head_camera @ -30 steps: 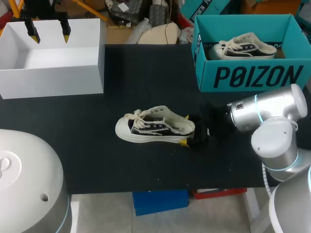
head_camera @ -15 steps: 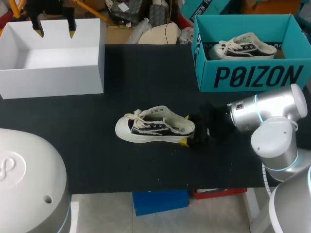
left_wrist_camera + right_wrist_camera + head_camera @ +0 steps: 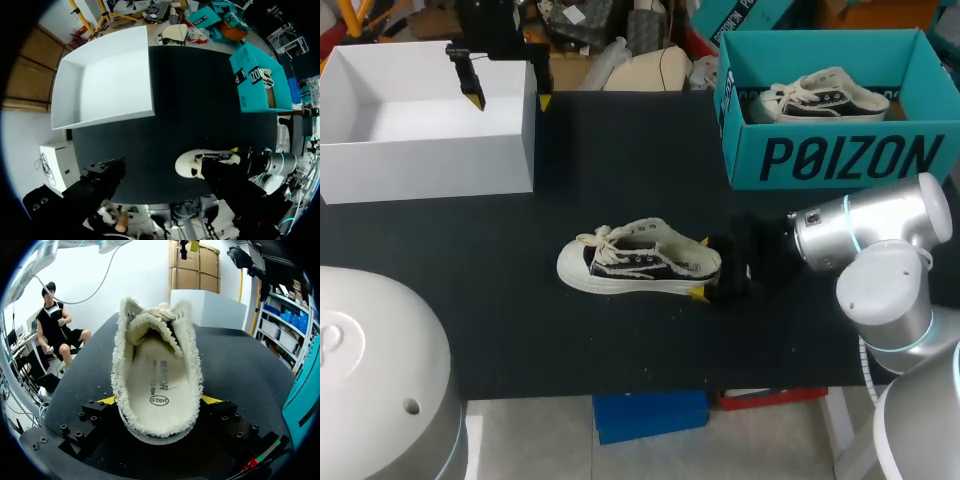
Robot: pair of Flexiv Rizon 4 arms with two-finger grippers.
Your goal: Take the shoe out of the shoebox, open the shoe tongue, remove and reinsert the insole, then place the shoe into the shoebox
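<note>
The shoe (image 3: 638,262) lies on the desk (image 3: 620,160), its heel gripped between the right jaws. The left jaws hang wide, well away over the white box (image 3: 420,170). They should probably come down onto the tongue (image 3: 148,324) while the right jaws hold firm.

Two shoes are lying in view: table shoe (image 3: 638,258), boxed shoe (image 3: 825,97) | two boxes are standing: white box (image 3: 380,165), teal box (image 3: 840,155) | two arms are showing: left arm (image 3: 380,370), right arm (image 3: 865,235) | two grippers are showing: left gripper (image 3: 510,100), right gripper (image 3: 701,267) | one table (image 3: 620,160) is showing.
</note>
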